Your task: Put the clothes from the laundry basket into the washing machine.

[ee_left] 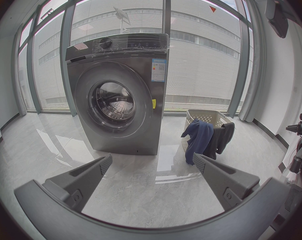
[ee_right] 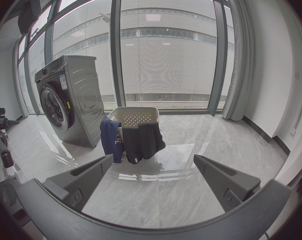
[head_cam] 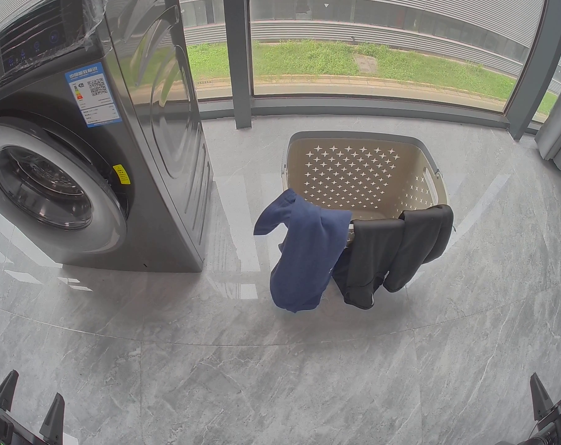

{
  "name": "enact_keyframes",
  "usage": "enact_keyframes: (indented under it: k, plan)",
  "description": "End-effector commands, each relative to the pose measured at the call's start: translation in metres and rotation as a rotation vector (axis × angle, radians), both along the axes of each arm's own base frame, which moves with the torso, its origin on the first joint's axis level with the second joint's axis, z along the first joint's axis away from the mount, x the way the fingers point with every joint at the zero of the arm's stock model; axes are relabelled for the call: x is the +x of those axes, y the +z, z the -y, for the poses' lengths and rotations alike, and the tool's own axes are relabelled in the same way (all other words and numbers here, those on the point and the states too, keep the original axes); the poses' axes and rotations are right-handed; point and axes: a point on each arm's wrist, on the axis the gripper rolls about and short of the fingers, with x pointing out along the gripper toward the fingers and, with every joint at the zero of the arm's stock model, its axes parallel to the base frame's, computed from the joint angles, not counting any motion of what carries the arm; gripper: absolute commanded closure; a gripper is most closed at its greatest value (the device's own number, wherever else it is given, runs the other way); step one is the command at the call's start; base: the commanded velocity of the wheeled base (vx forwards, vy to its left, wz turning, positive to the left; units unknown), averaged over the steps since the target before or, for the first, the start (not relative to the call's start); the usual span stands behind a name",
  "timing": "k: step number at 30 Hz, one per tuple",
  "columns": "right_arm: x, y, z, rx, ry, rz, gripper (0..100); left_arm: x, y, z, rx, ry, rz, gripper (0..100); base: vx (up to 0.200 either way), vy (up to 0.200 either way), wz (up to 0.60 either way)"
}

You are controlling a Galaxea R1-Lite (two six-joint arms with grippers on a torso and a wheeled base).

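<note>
Seen from above in the head view, a blue garment and a black garment hang floorward over the laundry basket rim, while the left claw and right claw gape apart.

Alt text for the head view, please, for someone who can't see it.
A blue garment and a black garment hang over the near rim of a beige laundry basket on the grey floor. A grey front-loading washing machine stands to its left; the left tool and right tool sit open and empty at the bottom corners.
</note>
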Motion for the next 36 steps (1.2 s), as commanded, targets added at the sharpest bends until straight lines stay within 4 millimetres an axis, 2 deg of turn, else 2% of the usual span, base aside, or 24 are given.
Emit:
enact_keyframes:
  k: [1,4,16,31,36]
  plan:
    - [0.0001,-0.0053,0.0,0.0,0.0,-0.001,0,0.0,-0.0053,0.0,0.001,0.0,-0.001,0,0.0,-0.2,0.0]
    - [0.0001,-0.0053,0.0,0.0,0.0,-0.001,0,-0.0001,-0.0049,0.0,0.001,0.0,0.0,0,0.0,-0.2,0.0]
    - [0.0001,-0.0053,0.0,0.0,0.002,-0.001,0,0.0,-0.005,0.0,-0.001,0.0,-0.003,0,0.0,0.0,0.0]
    - [0.0001,-0.0053,0.0,0.0,0.0,-0.001,0,-0.0001,-0.0049,0.0,0.001,0.0,0.0,0,0.2,0.0,0.0]
    - [0.0001,-0.0053,0.0,0.0,0.0,-0.001,0,-0.0001,-0.0049,0.0,0.001,0.0,0.0,0,0.0,0.0,0.0]
